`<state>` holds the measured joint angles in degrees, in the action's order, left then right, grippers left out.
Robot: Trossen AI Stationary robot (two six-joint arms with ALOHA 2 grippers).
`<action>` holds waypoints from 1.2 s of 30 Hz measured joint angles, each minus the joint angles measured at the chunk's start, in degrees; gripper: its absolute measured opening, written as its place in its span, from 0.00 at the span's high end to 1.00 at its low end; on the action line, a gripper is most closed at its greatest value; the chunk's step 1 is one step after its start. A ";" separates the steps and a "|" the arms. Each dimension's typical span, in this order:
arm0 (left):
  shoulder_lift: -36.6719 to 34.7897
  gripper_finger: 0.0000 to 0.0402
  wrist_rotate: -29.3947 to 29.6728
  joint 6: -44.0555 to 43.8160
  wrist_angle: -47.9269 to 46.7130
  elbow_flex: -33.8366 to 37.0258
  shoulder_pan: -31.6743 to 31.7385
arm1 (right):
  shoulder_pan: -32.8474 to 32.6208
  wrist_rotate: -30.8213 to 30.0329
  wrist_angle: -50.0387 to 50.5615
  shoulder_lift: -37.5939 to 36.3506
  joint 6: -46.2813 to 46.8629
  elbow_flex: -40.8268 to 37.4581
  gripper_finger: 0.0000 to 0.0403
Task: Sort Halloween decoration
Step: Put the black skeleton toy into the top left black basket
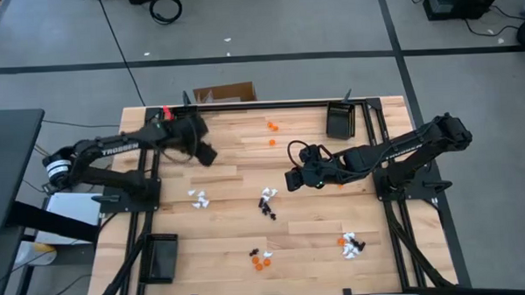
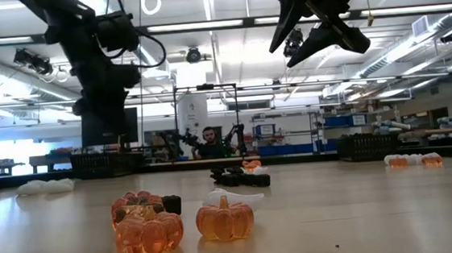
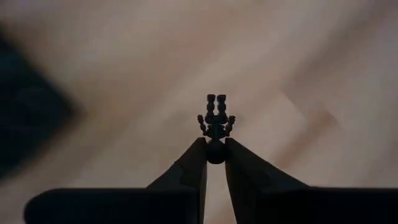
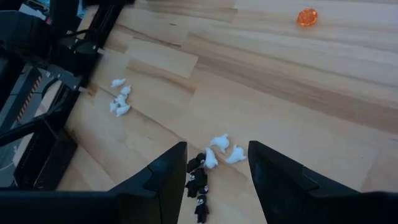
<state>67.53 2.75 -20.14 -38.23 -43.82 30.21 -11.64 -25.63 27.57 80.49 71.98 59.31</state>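
Two end effectors raised above worktop [image 1: 237, 179]. Left end effector [image 3: 215, 148] pinches black trinket [image 3: 216, 118] by lower tip only; thin hold, piece may slip or twist out. Only left wrist view shows this grip. Right end effector [image 4: 216, 163] wide, empty, over black and white trinkets [image 4: 211, 163] near worktop centre. Low view alone shows orange pumpkins [image 2: 183, 221] close.
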 joint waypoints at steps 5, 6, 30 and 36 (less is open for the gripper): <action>-0.07 0.87 5.60 1.58 -2.64 -3.04 9.97 | -0.09 -0.01 0.55 0.00 -0.13 0.00 0.55; -0.06 0.87 5.68 1.89 -2.73 -3.03 12.04 | -0.12 -0.11 0.88 0.00 -0.15 0.00 0.55; -0.97 0.44 -2.35 6.51 -15.43 -6.50 17.31 | -0.21 18.08 -16.71 23.70 -14.14 0.79 0.55; -6.15 0.44 -6.90 4.13 -12.10 -6.50 7.35 | -3.63 17.40 -18.05 27.08 -13.31 0.81 0.55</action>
<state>61.38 -4.15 -16.00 -50.33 -50.33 37.56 -15.27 -8.23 9.52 107.57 58.67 60.12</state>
